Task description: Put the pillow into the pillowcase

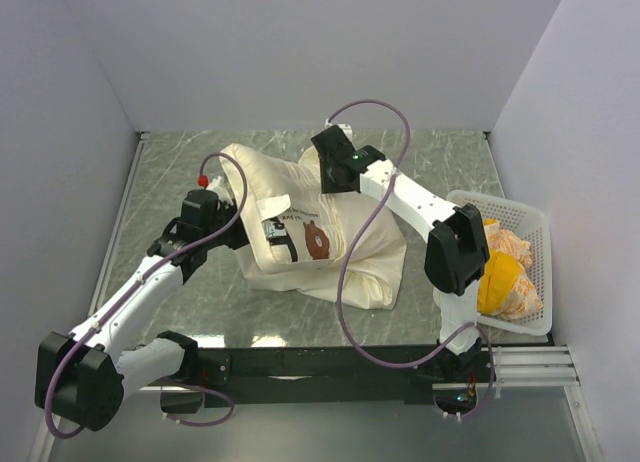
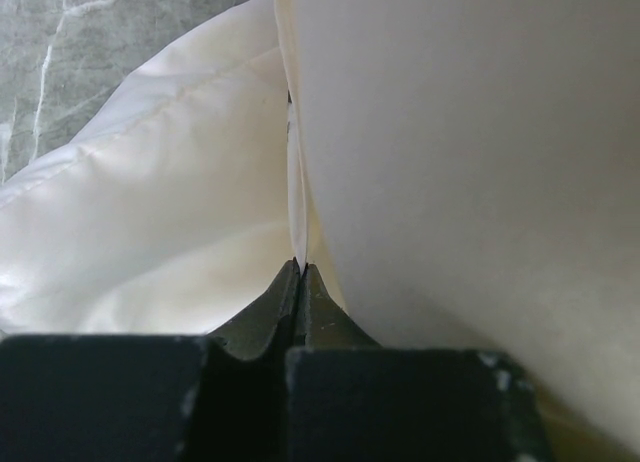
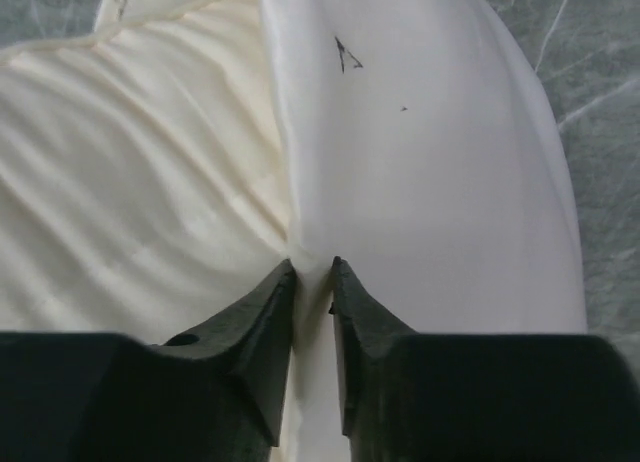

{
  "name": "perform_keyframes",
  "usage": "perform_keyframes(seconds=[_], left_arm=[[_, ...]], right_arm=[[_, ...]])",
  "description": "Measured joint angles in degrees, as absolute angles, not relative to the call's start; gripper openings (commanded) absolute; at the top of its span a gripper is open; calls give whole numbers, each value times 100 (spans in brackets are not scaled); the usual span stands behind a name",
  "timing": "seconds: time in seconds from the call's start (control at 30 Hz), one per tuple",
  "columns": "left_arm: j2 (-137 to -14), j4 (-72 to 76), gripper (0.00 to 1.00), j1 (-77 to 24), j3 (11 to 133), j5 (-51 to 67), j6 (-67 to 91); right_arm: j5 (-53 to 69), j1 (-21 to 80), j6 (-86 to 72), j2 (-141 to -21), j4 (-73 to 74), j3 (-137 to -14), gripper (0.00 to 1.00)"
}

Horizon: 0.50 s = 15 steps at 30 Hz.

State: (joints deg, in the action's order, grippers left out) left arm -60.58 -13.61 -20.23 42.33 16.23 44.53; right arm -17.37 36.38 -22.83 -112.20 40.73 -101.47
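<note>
Pillow [image 1: 318, 244] lay mid-desk [image 1: 460, 162], bear print up, against the limp pillowcase [image 1: 250, 172]; left pincer [image 2: 300, 274] was pressed shut on a thin pillowcase edge, right pincer [image 3: 312, 272] nipped a pillow fold. Risk: either shallow nip could slip, collapsing the opening.

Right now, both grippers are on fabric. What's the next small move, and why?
Probably hold both pinches and draw the pillowcase a little further over the pillow. The left gripper and right gripper are each shut on a cream fabric edge, seemingly the case's, while the bear print lies uncovered between them in the top view.
</note>
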Motion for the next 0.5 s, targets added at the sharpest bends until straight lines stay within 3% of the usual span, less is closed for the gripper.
perform_keyframes(seconds=[0.07,0.27,0.5], left_arm=[[-6058,-1387,1,-2023,4261,1619,4451],[-6095,-1935,1,-2023,5105,1555,4421],[-6672,-2482,1,-2016,7605,1492,4359]], right_arm=[[-1767,3638,-2237,-11279,4141,-10311,0],[-1774,3623,-2231,-11135,4569,-10637,0],[-1122,4034,-2226,-10348,5301,-11948,0]])
